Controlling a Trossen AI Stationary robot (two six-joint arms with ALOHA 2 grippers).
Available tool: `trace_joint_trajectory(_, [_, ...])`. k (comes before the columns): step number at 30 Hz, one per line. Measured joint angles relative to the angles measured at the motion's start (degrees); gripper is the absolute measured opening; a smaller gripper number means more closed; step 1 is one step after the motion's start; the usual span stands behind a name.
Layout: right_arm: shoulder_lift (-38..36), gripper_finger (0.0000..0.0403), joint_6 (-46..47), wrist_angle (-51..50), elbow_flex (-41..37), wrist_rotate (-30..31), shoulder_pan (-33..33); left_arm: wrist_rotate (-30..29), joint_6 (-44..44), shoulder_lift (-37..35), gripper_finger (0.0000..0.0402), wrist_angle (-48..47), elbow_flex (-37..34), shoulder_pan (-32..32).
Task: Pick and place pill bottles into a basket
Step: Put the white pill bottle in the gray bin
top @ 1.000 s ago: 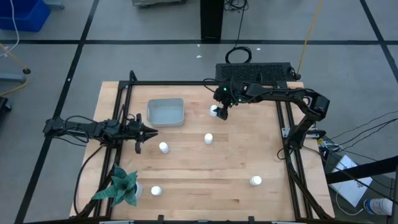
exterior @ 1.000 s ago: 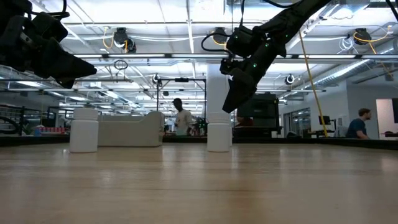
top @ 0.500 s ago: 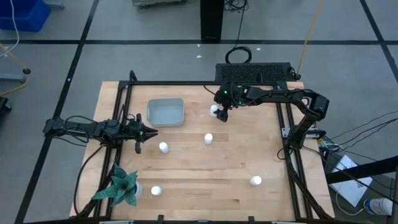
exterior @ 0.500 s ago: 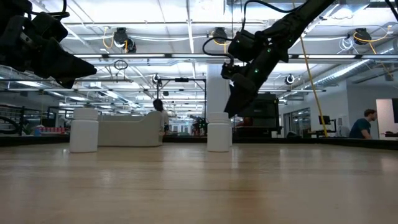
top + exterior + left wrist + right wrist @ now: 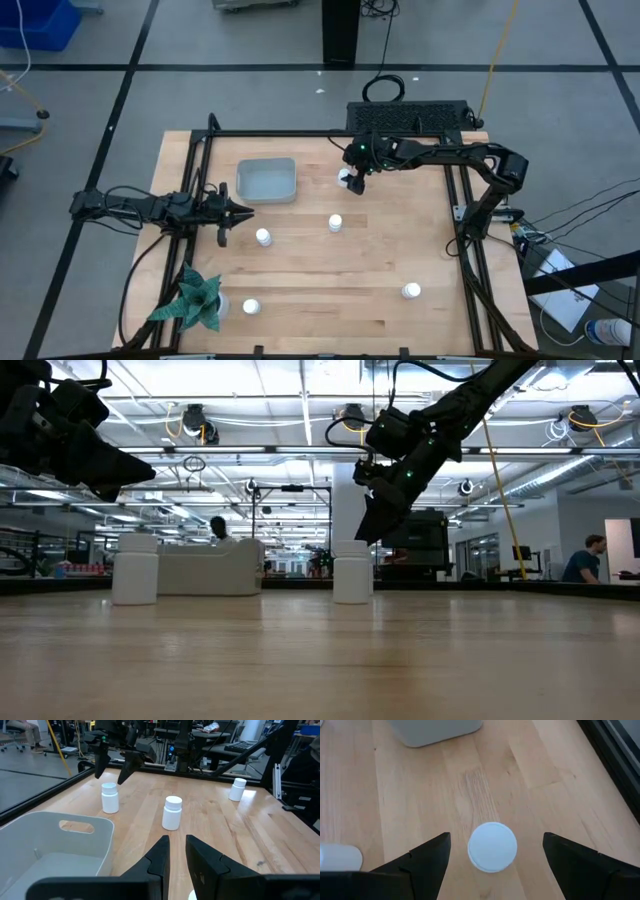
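Observation:
Several small white pill bottles stand upright on the wooden table (image 5: 380,250): one (image 5: 343,177) at the far middle, others (image 5: 335,223) (image 5: 262,237) nearer. The pale grey basket (image 5: 266,180) sits at the far left, base on the table. My right gripper (image 5: 496,840) slants down, open over the far-middle bottle (image 5: 492,846). Its fingers stand on either side of the cap, apart from it. At the left edge my left gripper (image 5: 240,210) waits slightly open above the table, holding nothing.
A green star-shaped plant (image 5: 195,300) stands at the near left corner, with a bottle (image 5: 250,306) beside it. Another bottle (image 5: 411,291) stands near right. A black frame rail (image 5: 330,134) runs along the far edge. People move in the room beyond the table.

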Motion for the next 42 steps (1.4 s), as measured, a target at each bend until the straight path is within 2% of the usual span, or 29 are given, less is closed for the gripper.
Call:
trace_joint_trajectory(10, [5.1,0.0311,0.0,3.3,0.0,-0.7,0.5,0.0,0.0,0.0,0.0065,-0.1,0.0,0.0])
trace_joint_trajectory(17, [5.3,0.0307,-0.1,4.3,0.0,-1.4,0.7,0.1,-0.2,0.0,0.0065,-0.5,0.0,0.0])
trace_joint_trajectory(23, [5.3,0.0260,-0.2,3.8,0.0,-1.4,0.7,0.1,-0.2,0.0,0.0065,-0.5,0.0,0.0])
trace_joint_trajectory(31, [5.3,0.0152,-1.1,3.3,0.0,-1.5,0.7,0.1,-0.2,0.0,0.0065,-0.6,0.0,0.0])
trace_joint_trajectory(42, [5.3,0.0148,-2.0,4.3,0.0,-1.4,0.7,0.1,-0.2,0.0,0.0065,-0.6,0.0,0.0])
